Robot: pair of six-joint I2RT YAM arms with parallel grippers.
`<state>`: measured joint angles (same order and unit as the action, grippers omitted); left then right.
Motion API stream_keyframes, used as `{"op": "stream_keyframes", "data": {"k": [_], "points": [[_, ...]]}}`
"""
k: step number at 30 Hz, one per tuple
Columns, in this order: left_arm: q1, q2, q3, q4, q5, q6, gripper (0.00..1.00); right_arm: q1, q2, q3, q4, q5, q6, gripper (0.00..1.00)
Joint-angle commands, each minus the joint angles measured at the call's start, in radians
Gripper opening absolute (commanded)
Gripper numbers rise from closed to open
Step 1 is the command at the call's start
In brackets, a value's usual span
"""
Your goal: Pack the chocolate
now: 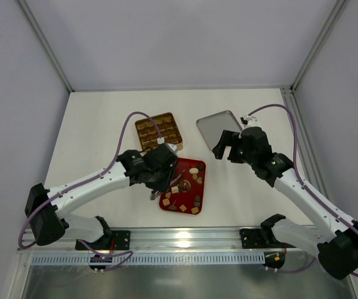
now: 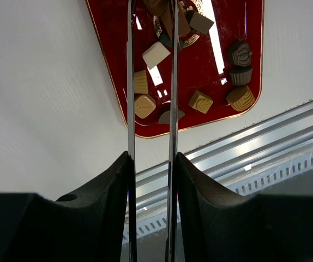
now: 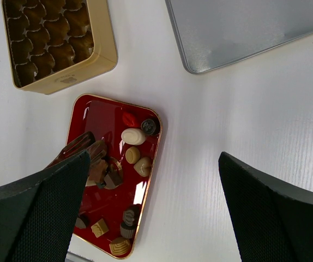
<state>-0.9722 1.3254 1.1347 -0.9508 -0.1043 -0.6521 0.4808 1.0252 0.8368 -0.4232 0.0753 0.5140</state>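
Because the chocolate (image 2: 156,54) is bite-size, the left pincer (image 2: 151,164) squeezes thin metal tongs (image 2: 130,109), their tips among the pieces in the red tray (image 2: 118,33) on the counter (image 1: 104,124). The gold box (image 3: 104,49) sits beyond. The right pincer (image 3: 156,207) hovers wide, empty.

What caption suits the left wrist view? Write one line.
Left pincer grips metal tongs reaching into chocolates on a red tray.
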Motion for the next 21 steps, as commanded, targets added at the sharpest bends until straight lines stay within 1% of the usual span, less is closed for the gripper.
{"op": "stream_keyframes", "data": {"k": [1,10,12,15,21], "points": [[-0.006,0.006,0.002,0.037,-0.006,-0.011,0.36,0.002,-0.013,-0.001,0.038,0.000,0.000,1.00],[-0.008,0.009,0.010,0.038,-0.008,-0.014,0.27,0.001,-0.014,-0.005,0.038,0.003,-0.002,1.00],[-0.008,0.006,0.023,0.027,-0.017,-0.014,0.27,0.002,-0.016,-0.005,0.037,0.004,-0.002,1.00],[-0.008,0.001,0.049,0.012,-0.032,-0.011,0.23,0.002,-0.016,-0.002,0.038,0.006,-0.003,1.00],[-0.008,0.000,0.083,-0.016,-0.046,-0.001,0.22,0.002,-0.013,-0.001,0.037,0.006,-0.003,1.00]]}}
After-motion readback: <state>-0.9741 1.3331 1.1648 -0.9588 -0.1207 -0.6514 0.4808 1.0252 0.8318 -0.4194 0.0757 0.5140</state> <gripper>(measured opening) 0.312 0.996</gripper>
